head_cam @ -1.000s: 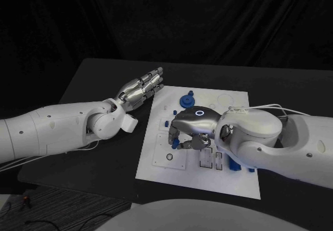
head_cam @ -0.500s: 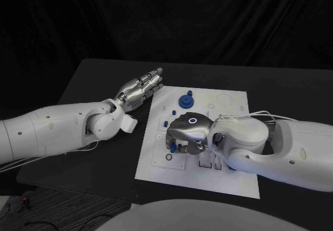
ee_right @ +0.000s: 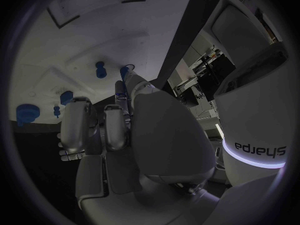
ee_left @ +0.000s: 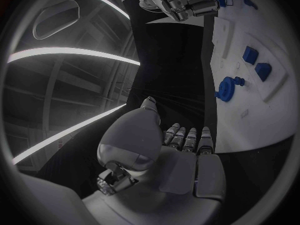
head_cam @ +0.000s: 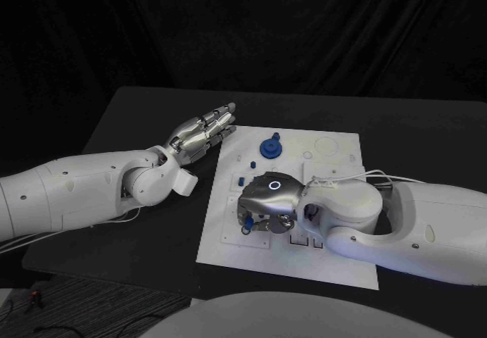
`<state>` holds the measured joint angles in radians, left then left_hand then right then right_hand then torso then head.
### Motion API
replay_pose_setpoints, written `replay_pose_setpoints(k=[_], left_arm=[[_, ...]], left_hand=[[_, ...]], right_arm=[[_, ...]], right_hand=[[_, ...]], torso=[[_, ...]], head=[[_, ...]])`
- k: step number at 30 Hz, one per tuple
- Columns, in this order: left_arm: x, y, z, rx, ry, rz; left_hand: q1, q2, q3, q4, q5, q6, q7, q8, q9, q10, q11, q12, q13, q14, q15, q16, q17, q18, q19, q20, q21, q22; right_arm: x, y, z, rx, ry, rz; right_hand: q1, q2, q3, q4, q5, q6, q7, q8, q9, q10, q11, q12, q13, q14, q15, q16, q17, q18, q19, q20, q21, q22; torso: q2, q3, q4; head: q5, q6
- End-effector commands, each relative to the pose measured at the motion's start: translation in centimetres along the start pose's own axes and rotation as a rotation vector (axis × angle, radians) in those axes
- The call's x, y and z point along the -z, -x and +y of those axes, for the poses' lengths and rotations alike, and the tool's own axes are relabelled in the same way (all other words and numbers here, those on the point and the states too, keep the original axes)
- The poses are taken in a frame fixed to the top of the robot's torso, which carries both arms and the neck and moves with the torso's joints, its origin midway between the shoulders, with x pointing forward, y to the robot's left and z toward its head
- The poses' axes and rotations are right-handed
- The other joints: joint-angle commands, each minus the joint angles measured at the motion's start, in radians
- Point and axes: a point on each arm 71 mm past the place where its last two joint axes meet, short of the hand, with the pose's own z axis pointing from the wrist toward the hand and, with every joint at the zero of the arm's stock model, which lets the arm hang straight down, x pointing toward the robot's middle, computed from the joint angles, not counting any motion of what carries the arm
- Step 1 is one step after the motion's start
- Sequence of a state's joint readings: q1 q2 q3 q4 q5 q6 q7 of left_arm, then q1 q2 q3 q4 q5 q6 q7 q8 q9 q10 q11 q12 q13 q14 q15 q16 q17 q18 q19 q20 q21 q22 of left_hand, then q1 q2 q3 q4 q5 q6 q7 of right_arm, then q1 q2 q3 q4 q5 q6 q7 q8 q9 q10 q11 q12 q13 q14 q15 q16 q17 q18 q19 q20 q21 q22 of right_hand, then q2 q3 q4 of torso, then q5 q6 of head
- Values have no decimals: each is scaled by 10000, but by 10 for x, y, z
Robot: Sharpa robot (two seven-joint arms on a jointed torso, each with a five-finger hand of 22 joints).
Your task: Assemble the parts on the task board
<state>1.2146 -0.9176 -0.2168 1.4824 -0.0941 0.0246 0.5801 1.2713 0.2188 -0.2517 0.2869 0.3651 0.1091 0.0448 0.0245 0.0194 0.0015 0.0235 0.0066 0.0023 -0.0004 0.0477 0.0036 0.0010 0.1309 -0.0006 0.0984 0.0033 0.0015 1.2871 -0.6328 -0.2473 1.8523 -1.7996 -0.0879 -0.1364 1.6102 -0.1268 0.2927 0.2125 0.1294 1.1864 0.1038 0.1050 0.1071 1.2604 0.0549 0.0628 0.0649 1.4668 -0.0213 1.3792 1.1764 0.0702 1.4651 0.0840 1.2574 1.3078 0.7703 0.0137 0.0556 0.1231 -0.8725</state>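
Observation:
The white task board (head_cam: 340, 151) lies in the middle of the black table. My right hand (head_cam: 266, 208) hovers low over its near left part, fingers curled down, and pinches a small blue part (head_cam: 247, 220) at its fingertips; the same small blue part (ee_right: 119, 88) sticks out between thumb and finger in the right wrist view. A blue gear (head_cam: 270, 148) stands at the far side of the board. My left hand (head_cam: 203, 130) hovers flat and open beside the board's far left corner, holding nothing. In the left wrist view, the left hand (ee_left: 184, 145) faces the blue gear (ee_left: 226, 88).
More small blue parts (head_cam: 241, 181) stand along the board's left edge, and two blue blocks (ee_left: 256, 62) sit near the gear. My right forearm (head_cam: 406, 218) covers the board's near right part. Bare black table (head_cam: 142, 239) lies to the left.
My right hand has moved toward the board's near left corner and sunk lower, carrying the small blue part with it. The left hand has stayed where it was.

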Motion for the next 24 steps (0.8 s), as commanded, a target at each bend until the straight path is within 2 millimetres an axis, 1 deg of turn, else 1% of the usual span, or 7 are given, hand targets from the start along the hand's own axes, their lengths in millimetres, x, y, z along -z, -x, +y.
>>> replay_pose_setpoints(k=[1,4,5,7,9,19,24], left_arm=[[0,-2,1,134,123,226],[-1,-2,2,164,168,285],[-1,-3,2,185,160,321],[-1,-3,2,223,134,385],[-2,-3,1,250,101,431],[-3,-4,1,305,35,523],[-3,-4,1,318,13,548]], left_hand=[[91,35,45,5,23,-2,63,43,10,-14,74,27,5,4,83,-36,-10,-107,6,76,-33,-15],[96,38,44,3,20,-6,73,43,9,-14,107,24,4,4,114,-36,-10,-109,6,106,-33,-15],[99,29,39,1,21,-7,79,43,9,-14,121,24,4,4,135,-36,-10,-110,6,124,-33,-15],[82,-17,-1,13,15,6,73,50,11,-14,152,24,3,4,246,-36,-10,-130,6,211,-33,-15],[69,-26,-15,19,14,13,71,53,12,-14,152,29,5,4,280,-36,-10,-137,6,238,-33,-15],[54,-41,-32,24,15,26,68,59,14,-14,168,29,5,4,309,-36,-10,-141,6,268,-33,-15],[44,-36,-36,30,5,23,67,59,14,-14,183,28,4,4,318,-36,-10,-140,6,280,-33,-15]], right_arm=[[0,2,4,106,150,-367],[-1,2,5,104,129,-328],[-1,1,5,109,105,-299],[-2,1,4,118,52,-243],[-2,0,2,122,-6,-190],[-3,-7,0,72,-154,110],[-4,-11,0,22,-241,213]], right_hand=[[-40,-15,51,9,-47,97,41,68,36,104,-28,50,-15,350,-31,51,8,-54,-25,-16,-23,1780],[-55,-33,52,4,-70,102,38,62,37,115,-31,49,-15,350,-35,49,3,-53,-27,-18,-28,1778],[-55,-33,52,4,-70,102,38,62,37,115,-31,49,-15,350,-35,49,3,-53,-27,-18,-28,1778],[-77,-40,53,9,-93,103,38,57,36,119,-30,45,-17,347,-36,42,-11,-52,-29,-20,-32,1777],[-86,-39,56,11,-107,105,36,54,36,122,-31,44,-17,345,-36,40,-16,-50,-33,-21,-42,1774],[-94,-51,83,-8,-161,89,34,27,31,106,-33,23,-23,336,-39,19,-55,-48,-38,-25,-49,1772],[-79,-54,101,-28,-162,96,33,24,33,104,-36,20,-24,331,-39,10,-71,-45,-45,-26,-65,1768]], torso=[[-9,3,-16],[-17,-3,8],[-19,-4,8],[-13,-3,6],[-9,-3,6],[-2,4,2],[-2,-2,12]], head=[[34,-2],[-6,-2],[-11,-2],[-13,-2],[-22,-2],[14,-2],[25,-2]])
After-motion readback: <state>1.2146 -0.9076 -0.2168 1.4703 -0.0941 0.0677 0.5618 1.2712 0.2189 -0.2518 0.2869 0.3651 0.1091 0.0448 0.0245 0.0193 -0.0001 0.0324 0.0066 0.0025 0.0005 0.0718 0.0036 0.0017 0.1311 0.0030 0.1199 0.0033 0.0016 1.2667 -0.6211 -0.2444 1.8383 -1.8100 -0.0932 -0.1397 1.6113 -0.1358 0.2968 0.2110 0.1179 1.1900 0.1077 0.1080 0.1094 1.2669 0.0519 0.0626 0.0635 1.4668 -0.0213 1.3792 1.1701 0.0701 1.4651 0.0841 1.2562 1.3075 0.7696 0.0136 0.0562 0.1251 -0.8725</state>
